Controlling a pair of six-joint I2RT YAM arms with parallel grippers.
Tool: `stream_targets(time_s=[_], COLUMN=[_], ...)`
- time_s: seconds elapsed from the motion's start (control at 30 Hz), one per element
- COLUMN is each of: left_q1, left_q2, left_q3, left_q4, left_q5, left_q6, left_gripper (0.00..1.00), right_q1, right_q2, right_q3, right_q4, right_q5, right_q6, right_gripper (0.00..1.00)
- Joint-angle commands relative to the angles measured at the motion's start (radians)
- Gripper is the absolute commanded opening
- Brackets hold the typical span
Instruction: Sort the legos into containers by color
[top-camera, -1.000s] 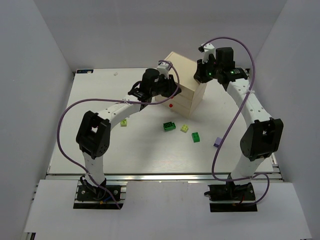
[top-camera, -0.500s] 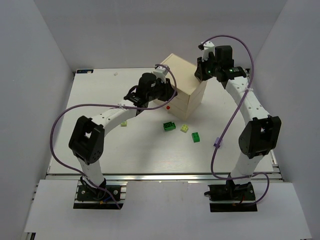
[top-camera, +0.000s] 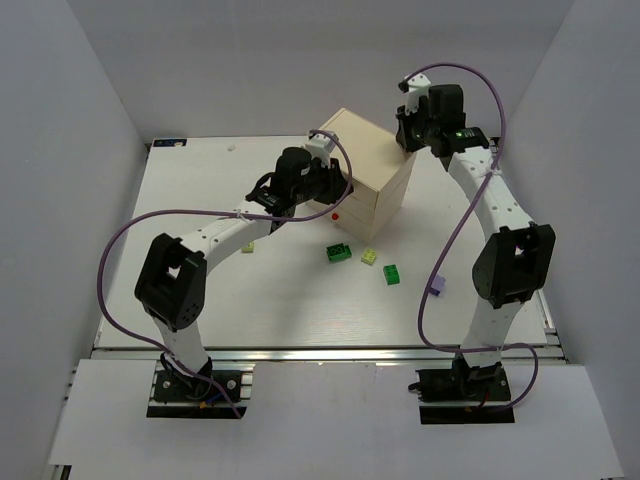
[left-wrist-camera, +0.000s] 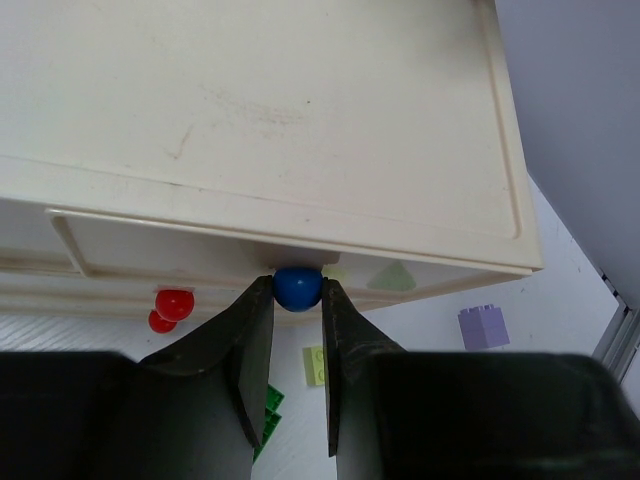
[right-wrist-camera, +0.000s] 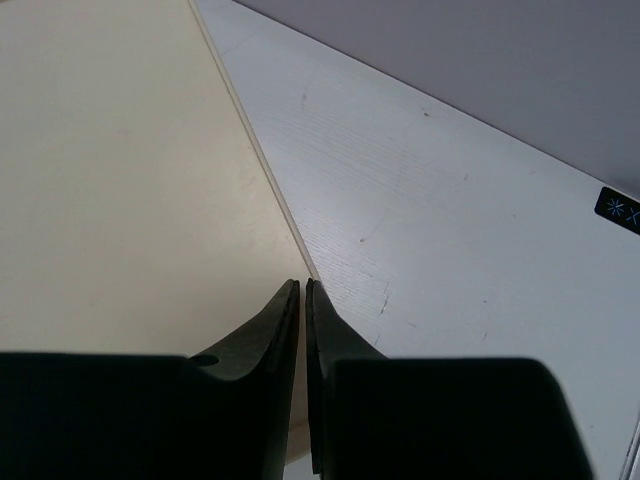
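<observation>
The cream chest (top-camera: 368, 172) stands at the back middle of the table. My left gripper (top-camera: 336, 186) is at its front face, shut on the blue knob (left-wrist-camera: 298, 289) of the top drawer (left-wrist-camera: 180, 245), whose front sits about flush. A red knob (left-wrist-camera: 174, 303) shows lower down. My right gripper (top-camera: 408, 140) is shut and empty, its tips at the chest's top far right edge (right-wrist-camera: 250, 150). On the table in front lie a dark green lego (top-camera: 339, 252), a lime-yellow lego (top-camera: 369, 257), a green lego (top-camera: 392, 274), a lavender lego (top-camera: 436, 286) and another lime-yellow lego (top-camera: 248, 246).
Grey walls close the table in on three sides. A purple cable loops from each arm. The left arm's elbow (top-camera: 172, 275) hangs over the table's left front, the right arm's elbow (top-camera: 512, 262) over the right.
The chest's drawer fronts, stepped outward one second ago, now sit flush. My left gripper has moved slightly left and toward the table's front. My right gripper has shifted a little back along the chest's top corner.
</observation>
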Motion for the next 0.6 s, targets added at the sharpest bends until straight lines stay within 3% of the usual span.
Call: stream_targets(time_s=[0.0, 0.57], left_q1=[-0.001, 0.017], left_q2=[-0.071, -0.138], left_q3=[0.006, -0.071], left_q4=[-0.074, -0.079], left_q5=[0.005, -0.001], left_q6=[0.019, 0.029], left_gripper=[0.2, 0.18], right_q1=[-0.017, -0.038], right_q2=[0.059, 0.086], right_q3=[-0.008, -0.005], right_q4=[-0.104, -0.091], right_q5=[0.107, 0.172], right_q6=[-0.028, -0.046], right_gripper=[0.12, 0.09])
